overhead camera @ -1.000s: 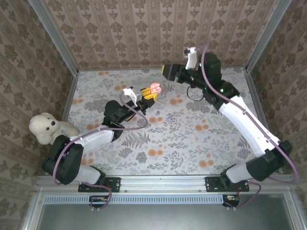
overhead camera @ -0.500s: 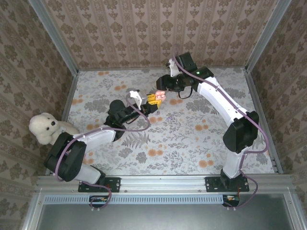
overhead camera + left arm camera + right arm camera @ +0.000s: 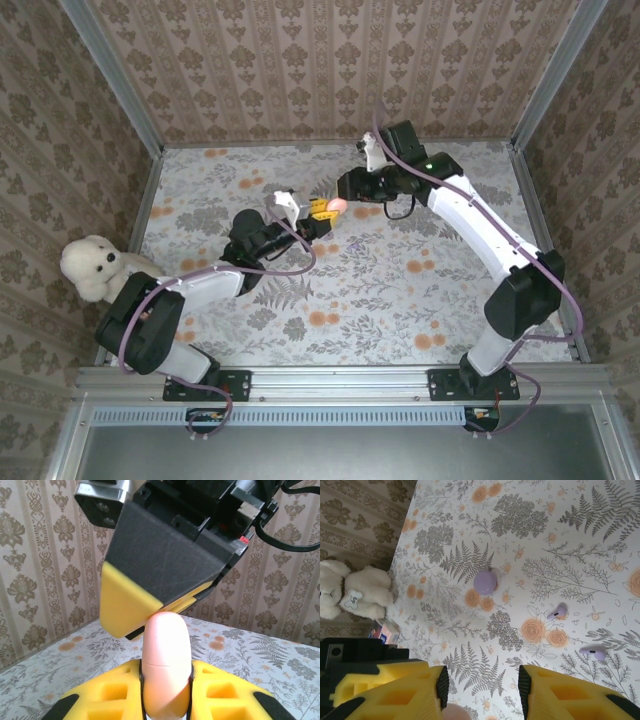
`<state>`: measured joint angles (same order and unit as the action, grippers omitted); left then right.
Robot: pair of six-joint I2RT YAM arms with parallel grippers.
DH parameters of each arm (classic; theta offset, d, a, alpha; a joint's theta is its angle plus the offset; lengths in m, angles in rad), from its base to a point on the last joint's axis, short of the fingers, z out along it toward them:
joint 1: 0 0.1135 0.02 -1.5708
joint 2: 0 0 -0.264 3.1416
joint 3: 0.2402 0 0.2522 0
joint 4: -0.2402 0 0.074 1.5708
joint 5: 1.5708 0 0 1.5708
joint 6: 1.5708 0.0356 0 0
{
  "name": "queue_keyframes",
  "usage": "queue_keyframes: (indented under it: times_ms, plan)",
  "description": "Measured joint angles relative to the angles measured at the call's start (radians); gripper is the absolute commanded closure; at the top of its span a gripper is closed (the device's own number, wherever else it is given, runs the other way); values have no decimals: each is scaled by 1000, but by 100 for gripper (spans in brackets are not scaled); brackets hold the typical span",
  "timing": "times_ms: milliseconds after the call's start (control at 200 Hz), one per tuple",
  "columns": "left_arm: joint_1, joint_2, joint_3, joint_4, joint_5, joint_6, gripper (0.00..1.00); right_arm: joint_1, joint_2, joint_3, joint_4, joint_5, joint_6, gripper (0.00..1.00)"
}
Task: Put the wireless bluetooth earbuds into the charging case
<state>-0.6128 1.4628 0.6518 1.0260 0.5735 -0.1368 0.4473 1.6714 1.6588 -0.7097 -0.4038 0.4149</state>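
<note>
A pink oval charging case (image 3: 166, 645) stands upright between the yellow fingers of my left gripper (image 3: 166, 685), which is shut on it above the table's back middle. In the top view the case (image 3: 337, 204) sits at that gripper's tip. My right gripper (image 3: 482, 690) hangs over the case with its jaws apart. One of its yellow fingers (image 3: 129, 602) touches the case's top. Two lilac earbuds (image 3: 557, 611) (image 3: 593, 652) lie on the floral table below, apart from both grippers. A round lilac piece (image 3: 485, 581) lies a little further off.
A white teddy bear (image 3: 95, 268) sits at the table's left edge, with a small box (image 3: 382, 629) beside it. Papered walls (image 3: 300, 60) close the table at the back and both sides. The floral tabletop (image 3: 400, 300) stretches in front of the grippers.
My right arm has swung from the back right down to the case, and its jaws have narrowed. The left gripper has carried the case slightly right, toward it.
</note>
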Motion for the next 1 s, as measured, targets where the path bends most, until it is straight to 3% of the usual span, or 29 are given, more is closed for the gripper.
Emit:
queue_keyframes:
  times_ms: [230,440,710,1000]
  plan:
    - [2,14,5,-3,-34,-24,100,-33,-89,-108,41,41,38,46]
    - [-3,91,145,-119,-103,-102,100,-150,-141,-264,84,107,130,42]
    - [-28,410,577,-468,-108,-401,100,-251,-179,-461,169,203,231,38]
    - [-122,735,855,-690,-155,-633,100,-309,-223,-527,207,229,256,36]
